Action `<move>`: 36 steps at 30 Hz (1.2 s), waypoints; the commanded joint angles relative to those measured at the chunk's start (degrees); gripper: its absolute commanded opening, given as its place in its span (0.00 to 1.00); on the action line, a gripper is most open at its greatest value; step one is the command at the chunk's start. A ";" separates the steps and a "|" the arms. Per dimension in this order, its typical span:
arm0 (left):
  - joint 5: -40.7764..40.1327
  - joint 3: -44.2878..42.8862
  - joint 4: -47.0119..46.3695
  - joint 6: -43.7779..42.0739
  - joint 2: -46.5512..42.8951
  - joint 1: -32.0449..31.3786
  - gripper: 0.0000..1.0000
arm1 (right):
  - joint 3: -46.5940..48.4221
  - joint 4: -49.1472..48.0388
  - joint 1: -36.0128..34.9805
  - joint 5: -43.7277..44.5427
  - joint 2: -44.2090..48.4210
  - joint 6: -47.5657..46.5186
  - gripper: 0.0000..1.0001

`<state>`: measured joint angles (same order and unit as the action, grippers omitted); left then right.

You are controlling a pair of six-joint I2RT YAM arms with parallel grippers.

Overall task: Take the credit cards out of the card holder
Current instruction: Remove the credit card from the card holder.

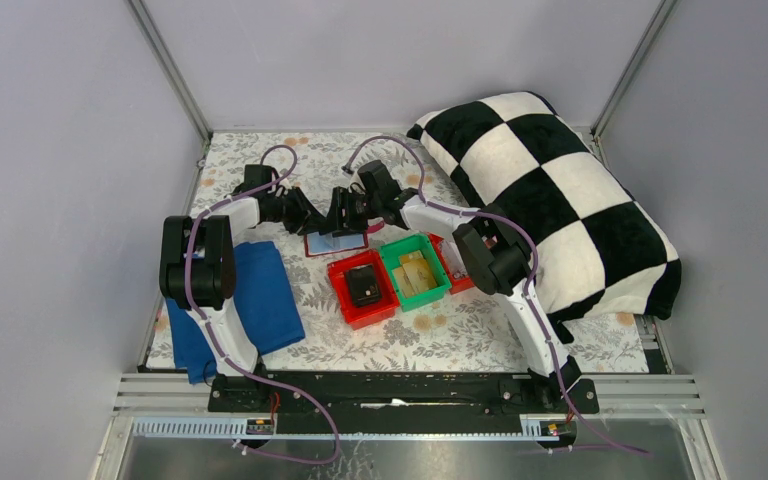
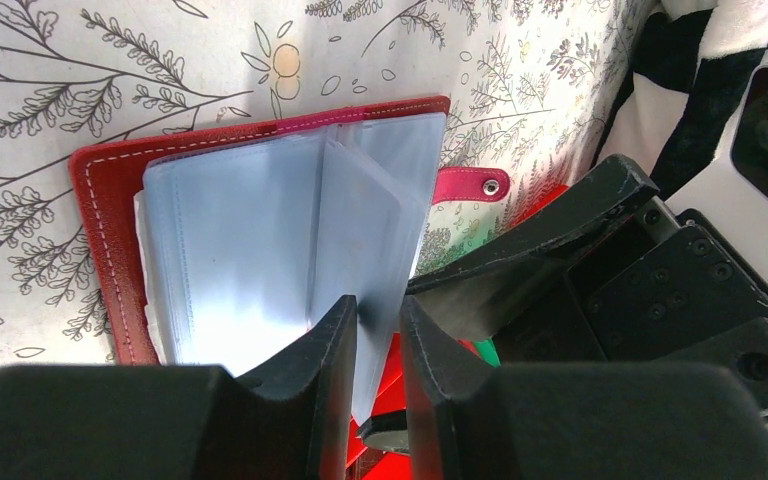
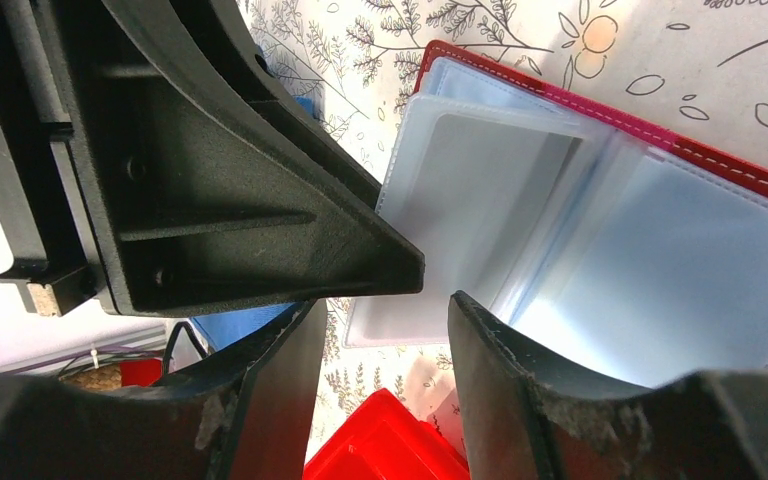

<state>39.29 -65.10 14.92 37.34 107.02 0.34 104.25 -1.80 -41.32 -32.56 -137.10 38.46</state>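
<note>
The dark red card holder [image 1: 336, 243] lies open on the floral cloth between both grippers, its strap tab [image 2: 470, 184] sticking out to one side. In the left wrist view its red cover [image 2: 100, 200] frames a fan of pale blue sleeves. My left gripper [image 2: 378, 305] is shut on the near edge of one raised sleeve [image 2: 360, 220]. My right gripper [image 3: 385, 305] hovers open just beside the holder with nothing between its fingers. Its fingers [image 2: 550, 235] reach in from the other side. I cannot tell any credit cards apart from the cloudy sleeves [image 3: 660, 280].
Just in front of the holder stands a red bin [image 1: 340, 290] holding a small black boxy object [image 1: 364, 284]. A green bin [image 1: 390, 275] with yellow-tan flat items sits beside it. A blue cloth [image 1: 260, 300] lies left and a checkered pillow [image 1: 550, 200] fills the right.
</note>
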 commanded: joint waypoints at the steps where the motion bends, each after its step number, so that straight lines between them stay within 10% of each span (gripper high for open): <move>1: 1.32 -0.07 -1.91 -0.60 -0.26 -0.10 0.26 | 1.03 0.19 -0.60 0.19 0.91 -1.04 0.55; 36: 0.70 -0.89 -0.42 -1.44 -0.35 -0.09 0.26 | -6.82 -4.78 3.03 -1.02 4.95 0.03 0.55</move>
<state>39.29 -65.10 15.16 37.28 107.02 0.34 98.06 -5.48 -39.13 -33.12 -135.59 38.52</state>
